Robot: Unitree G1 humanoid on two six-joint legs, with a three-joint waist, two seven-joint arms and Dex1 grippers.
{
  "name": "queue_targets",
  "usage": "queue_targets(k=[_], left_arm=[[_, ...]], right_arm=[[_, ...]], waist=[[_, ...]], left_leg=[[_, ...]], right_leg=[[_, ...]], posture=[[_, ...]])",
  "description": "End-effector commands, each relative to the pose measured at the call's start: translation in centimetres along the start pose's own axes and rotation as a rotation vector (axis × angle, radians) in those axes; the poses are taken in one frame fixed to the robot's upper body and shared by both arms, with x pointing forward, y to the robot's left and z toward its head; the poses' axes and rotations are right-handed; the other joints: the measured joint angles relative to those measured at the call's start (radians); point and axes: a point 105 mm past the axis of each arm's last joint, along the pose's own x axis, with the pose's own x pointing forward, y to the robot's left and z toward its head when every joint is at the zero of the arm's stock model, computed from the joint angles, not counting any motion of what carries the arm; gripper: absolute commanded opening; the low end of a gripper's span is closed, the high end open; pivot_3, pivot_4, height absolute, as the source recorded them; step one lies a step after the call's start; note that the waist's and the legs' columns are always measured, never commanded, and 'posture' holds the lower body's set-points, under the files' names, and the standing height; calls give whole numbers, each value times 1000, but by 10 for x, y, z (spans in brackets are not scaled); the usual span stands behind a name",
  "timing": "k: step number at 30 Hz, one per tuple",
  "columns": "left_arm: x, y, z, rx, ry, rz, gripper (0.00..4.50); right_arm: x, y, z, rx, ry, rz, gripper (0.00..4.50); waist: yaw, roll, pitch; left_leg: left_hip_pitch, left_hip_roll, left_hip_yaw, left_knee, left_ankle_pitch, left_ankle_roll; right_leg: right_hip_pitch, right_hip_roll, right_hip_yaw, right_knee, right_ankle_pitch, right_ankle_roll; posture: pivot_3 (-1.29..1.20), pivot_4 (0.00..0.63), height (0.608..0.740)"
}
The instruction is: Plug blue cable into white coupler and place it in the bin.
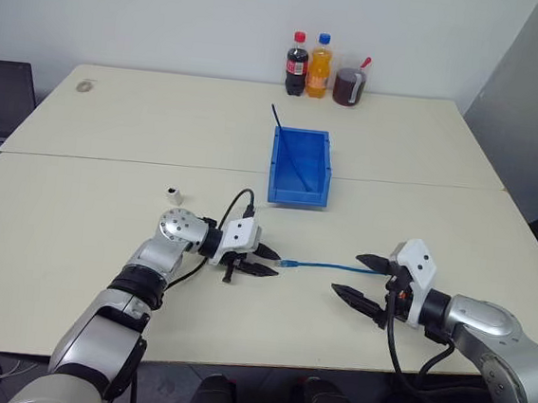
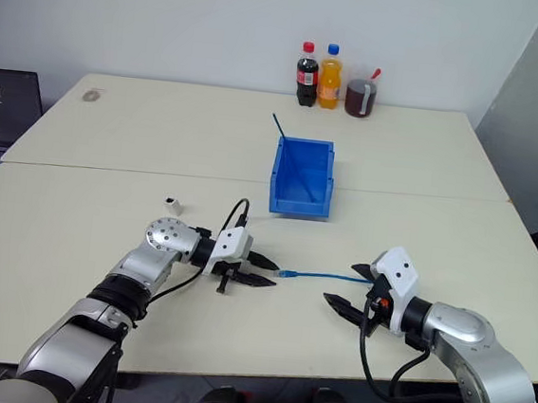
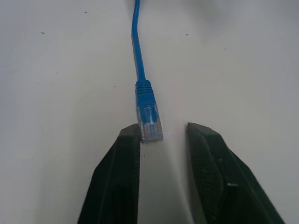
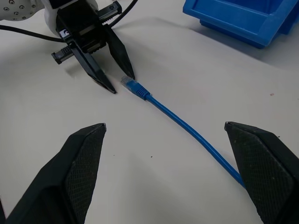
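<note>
The blue cable (image 1: 334, 265) lies straight on the table, its clear plug (image 3: 149, 122) pointing at my left gripper (image 1: 273, 263). That gripper rests low on the table. Its fingers (image 3: 117, 182) stand apart, and the plug sits just at the tip of one, ungripped. My right gripper (image 1: 359, 279) is wide open, straddling the cable's other end without holding it. The white coupler (image 1: 174, 194) stands alone on the table, behind and left of my left gripper. The bin (image 1: 297, 193) sits further back at mid-table.
A thin dark-blue cable (image 1: 281, 126) sticks out of the bin's back left corner. Two soda bottles (image 1: 308, 64) and a jug of dark drink (image 1: 349, 85) stand at the far edge. A laptop (image 1: 0, 99) lies at the far left.
</note>
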Motion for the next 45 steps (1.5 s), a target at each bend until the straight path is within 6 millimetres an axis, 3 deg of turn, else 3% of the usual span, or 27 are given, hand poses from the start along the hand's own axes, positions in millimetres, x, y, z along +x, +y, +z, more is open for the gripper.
queue_targets(k=[1, 3, 6, 9, 13, 17, 20, 25, 31, 38, 45], left_arm=[[6, -5, -14, -22, 62, -5, 548], [8, -4, -14, -19, 60, -2, 254], [8, -3, -13, -27, 52, 8, 253], [5, 8, -3, -157, -26, 77, 253], [-19, 20, 40, -430, -238, 139, 253], [-47, -3, 96, -718, -464, 29, 253], [-58, -25, 118, -806, -510, -50, 253], [-62, -56, 121, -898, -478, -111, 253], [-60, -60, 117, -943, -486, -72, 253], [-55, -64, 120, -952, -501, -70, 253], [-59, -63, 121, -952, -501, -65, 253]], right_arm=[[-3, 0, 6, -29, -24, 0, 4294], [-3, 1, 6, -29, -24, 1, 4294], [-3, 4, 6, -31, -23, 11, 4294], [-3, 11, 6, -32, -21, 33, 4294], [-3, 24, 19, 137, -103, 70, 4294], [-3, 41, 15, 364, -118, 190, 4294], [-3, 38, 13, 500, -117, 249, 4294], [-6, 31, 40, 591, -154, 448, 4294], [-12, 39, 68, 610, -150, 637, 4294], [15, 47, 77, 586, -139, 649, 4294], [26, 38, 86, 573, -160, 626, 4294]], waist=[[0, 0, -1], [0, 1, -2], [1, 1, -2], [2, 1, -2], [-4, 1, -2], [-18, 0, -1], [-21, 0, -1], [-29, 0, -1], [-24, 0, -1], [-24, 0, 0], [-24, 0, 0]], left_leg=[[0, 0, 0, 0, 0, 0], [1, 0, -1, 0, 0, 0], [1, -1, -1, 0, 0, 0], [0, -1, -1, 0, 0, 0], [-1, 0, -2, 1, 0, 0], [-2, 2, -5, 0, 0, 0], [-2, 2, -6, -1, 0, 0], [0, 1, -5, 0, 0, 0], [-1, 0, -8, 0, 0, 0], [-2, 0, -6, -1, 0, 0], [-2, 0, -6, -1, 0, 0]], right_leg=[[0, 0, 0, 0, 0, 0], [1, 0, 0, 0, 0, 0], [1, 0, 0, 0, 0, 0], [1, 0, 0, 0, 0, 1], [0, 0, 0, 0, 0, 1], [-1, 1, 0, 1, -1, -1], [0, 1, 0, 1, -2, -2], [1, 0, 2, 1, -1, 0], [1, 1, 0, 1, -1, -1], [0, 1, 2, -1, -1, -1], [0, 1, 2, 0, -1, -1]], posture=[[0, 150, 740], [0, 150, 740], [0, 150, 740], [0, 150, 740], [0, 150, 740], [0, 150, 740], [0, 150, 740], [0, 150, 740], [0, 150, 740], [0, 150, 740], [0, 150, 740]])
